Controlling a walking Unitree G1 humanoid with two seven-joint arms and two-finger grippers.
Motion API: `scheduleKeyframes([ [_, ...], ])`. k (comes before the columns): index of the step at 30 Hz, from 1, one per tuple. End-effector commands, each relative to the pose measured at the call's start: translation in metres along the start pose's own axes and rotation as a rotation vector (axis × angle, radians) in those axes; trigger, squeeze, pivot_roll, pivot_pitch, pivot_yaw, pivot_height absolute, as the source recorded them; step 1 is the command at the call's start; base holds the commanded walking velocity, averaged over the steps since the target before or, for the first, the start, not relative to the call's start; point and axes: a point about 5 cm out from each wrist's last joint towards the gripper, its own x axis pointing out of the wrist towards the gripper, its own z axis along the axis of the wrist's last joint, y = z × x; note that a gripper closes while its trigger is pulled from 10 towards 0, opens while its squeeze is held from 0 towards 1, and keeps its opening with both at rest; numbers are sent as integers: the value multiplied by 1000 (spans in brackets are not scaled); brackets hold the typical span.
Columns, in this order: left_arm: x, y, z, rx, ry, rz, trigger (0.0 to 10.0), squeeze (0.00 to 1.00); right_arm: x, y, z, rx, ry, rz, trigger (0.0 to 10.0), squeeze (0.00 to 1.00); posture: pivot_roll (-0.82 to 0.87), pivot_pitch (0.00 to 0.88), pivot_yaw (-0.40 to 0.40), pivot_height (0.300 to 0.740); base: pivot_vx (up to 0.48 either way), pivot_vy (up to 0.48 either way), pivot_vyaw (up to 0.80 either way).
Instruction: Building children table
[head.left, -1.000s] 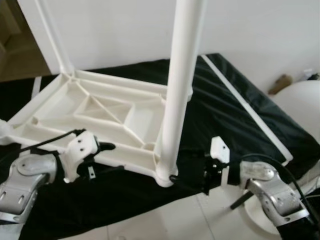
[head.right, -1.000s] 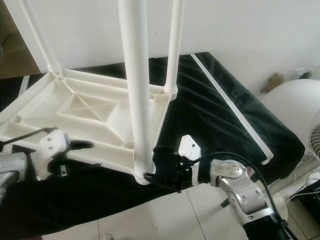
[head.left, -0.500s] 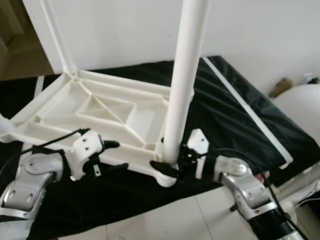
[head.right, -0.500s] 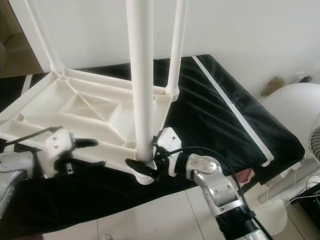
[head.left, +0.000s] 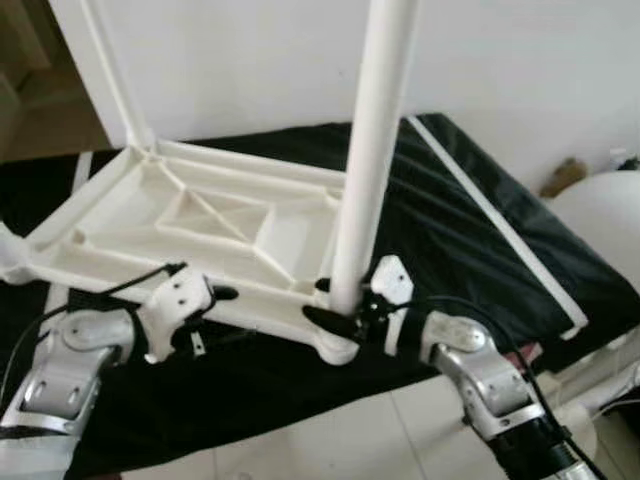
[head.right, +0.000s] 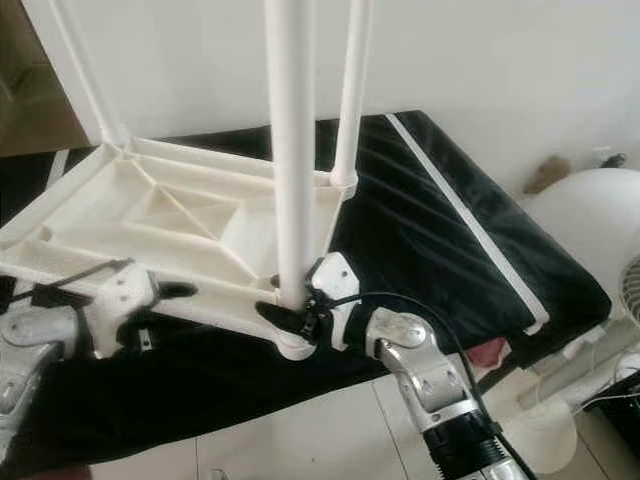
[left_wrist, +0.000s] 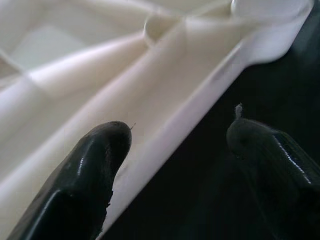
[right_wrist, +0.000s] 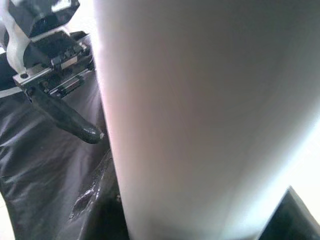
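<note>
1. Right gripper is at the foot of the near leg, fingers set either side of it right above the corner socket. They're around it, but whether they're clamped tight I can't tell; the right wrist view is mostly pale leg surface, w/ one dark fingertip cut off at the frame corner.
2. Prob. reason for that low grip: holding the leg near the socket keeps it upright & lets the arm press or twist it home.
3. Left gripper straddles the near rim of the tabletop, to the leg's left. Jaws apart: one finger over the white rim, the other over the black cloth, neither pinching. Looks like bracing, so the top won't slide while the leg is worked.
4. Tabletop lies upside down on the cloth, ribs up, so sockets face upward for legs.
5. Hard to tell: how deep the near leg sits in its socket; gripper hides the joint.
6. Beyond the near leg, the other standing legs run out of frame at the top.
</note>
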Motion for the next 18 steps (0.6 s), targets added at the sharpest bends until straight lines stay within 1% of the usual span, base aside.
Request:
scheduleKeyframes([
  [1,3,12,-5,28,39,214,10000,0,-11,-8,-1,3,9,-51,0,0,9,66,-14,740,0,0,0],
  [5,4,14,-6,36,47,233,10000,0,-13,-9,-2,4,10,-62,0,0,9,66,-14,740,0,0,0],
  [7,7,16,-6,29,42,272,10000,0,-21,-14,-3,12,24,-119,0,0,-1,80,-10,740,0,0,0],
  [8,9,15,-3,20,22,277,10000,0,-25,-16,-4,16,27,-164,0,0,-4,83,-10,740,0,0,0],
  [9,13,12,2,1,-20,268,10000,0,-28,-20,-6,22,29,-251,0,0,-4,86,-7,740,0,0,0],
  [10,15,9,6,-12,-49,258,10000,0,-30,-21,-8,26,29,-308,0,0,-4,86,-7,740,0,0,0],
  [12,15,9,6,-12,-49,258,10000,0,-30,-21,-8,26,29,-308,0,0,-4,86,-7,740,0,0,0],
  [15,27,1,21,-61,-167,243,10000,0,-33,-21,-22,62,52,-545,0,0,-13,94,-1,740,0,0,0],
  [16,27,1,21,-61,-167,243,10000,0,-33,-21,-22,62,52,-545,0,0,-13,94,-1,740,0,0,0],
  [17,30,-1,25,-69,-203,241,10000,0,-33,-21,-24,71,57,-608,0,0,-13,95,0,740,0,0,0],
  [18,32,-2,28,-72,-222,240,10000,0,-34,-21,-25,75,59,-641,0,0,-14,96,1,740,0,0,0],
])
